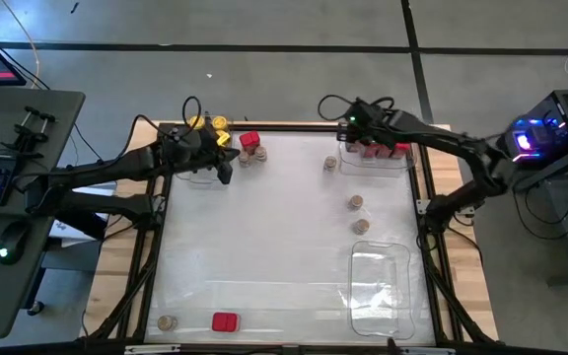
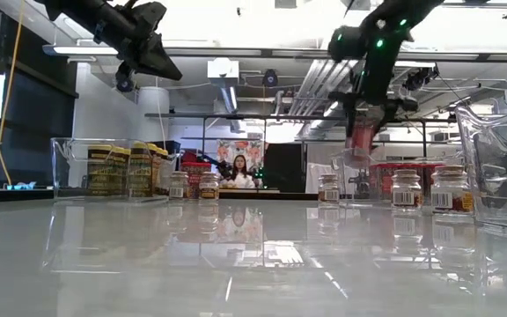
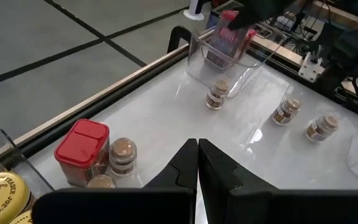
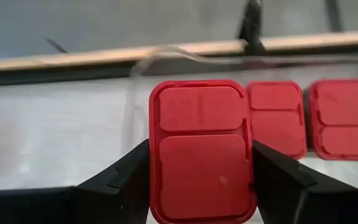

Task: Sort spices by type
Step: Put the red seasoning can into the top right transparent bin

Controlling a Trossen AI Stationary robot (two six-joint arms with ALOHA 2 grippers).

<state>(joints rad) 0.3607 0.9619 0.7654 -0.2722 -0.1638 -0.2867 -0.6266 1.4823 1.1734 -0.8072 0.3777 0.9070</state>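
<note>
My right gripper [image 4: 201,167] is shut on a red square-topped box [image 4: 202,149] over the far-right clear tray [image 1: 375,156], where other red boxes [image 4: 275,118] stand. My left gripper [image 3: 197,152] is shut and empty, hovering near the far-left tray of yellow-lidded jars [image 1: 210,125]. Next to that tray stand a red box [image 3: 82,149] and brown-lidded jars [image 3: 122,155]. More brown-lidded jars [image 1: 356,202] stand apart on the table's right half. A red box [image 1: 225,321] and a brown-lidded jar [image 1: 168,322] stand at the near edge. My right gripper pinches the red box by two opposite sides just below its lid [image 4: 154,162], one finger [image 4: 129,174] on each side. The fingers come from above, pointing down. The box stays upright and, in the low view, reaches down to the rim of the tray of red boxes.
An empty clear tray [image 1: 381,286] lies at the near right. A dark frame [image 1: 151,247] borders the white table top. The table's middle holds nothing. A desk with keyboard and mouse stands to the left. A person shows far behind the table in the low view.
</note>
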